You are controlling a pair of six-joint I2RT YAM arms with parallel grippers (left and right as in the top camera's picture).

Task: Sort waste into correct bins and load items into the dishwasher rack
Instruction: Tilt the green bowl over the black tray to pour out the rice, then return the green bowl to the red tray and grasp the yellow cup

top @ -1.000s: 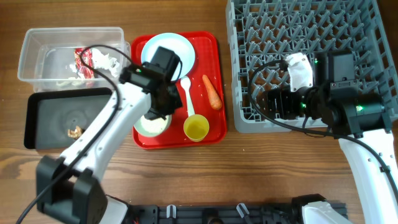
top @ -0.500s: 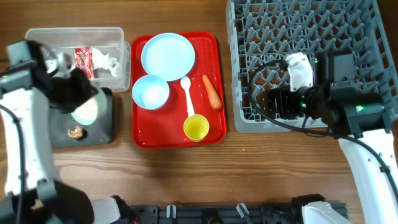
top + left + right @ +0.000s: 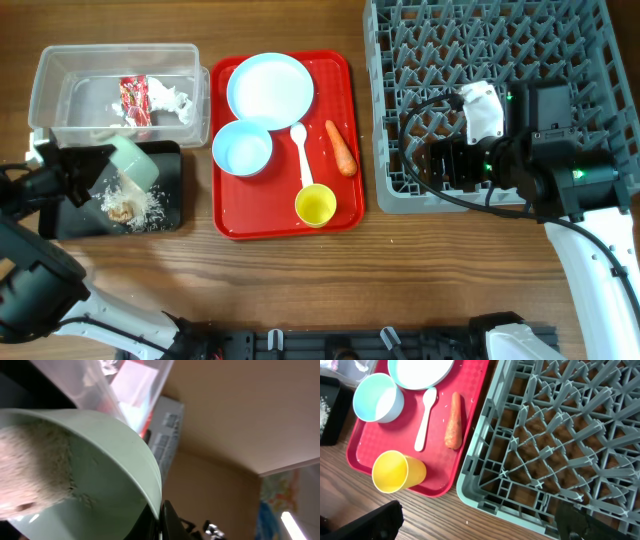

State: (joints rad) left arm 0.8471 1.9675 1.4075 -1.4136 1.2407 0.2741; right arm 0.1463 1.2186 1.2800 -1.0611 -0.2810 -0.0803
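Dishwasher rack [image 3: 560, 40] stood at the right, and the right gripper [image 3: 425, 165] hung spread open over its near-left corner. Over the black tray [image 3: 60, 228], the left gripper [image 3: 85, 172] clamped a tilted bowl [image 3: 133, 165] by its rim; rice [image 3: 150, 205] lay scattered on the tray beneath.

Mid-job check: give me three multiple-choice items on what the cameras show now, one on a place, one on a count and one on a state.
1. Where does the carrot lie?
A in the clear tub
B in the rack
C on the red tray

2. How many bowls rest on the red tray?
A one
B two
C none

3. How does the bowl over the black tray sit?
A upright
B tilted
C upside down

Answers:
1. C, it lies right of the spoon.
2. A, a single blue bowl rests there.
3. B, the tilted bowl leans above the rice in the tray.
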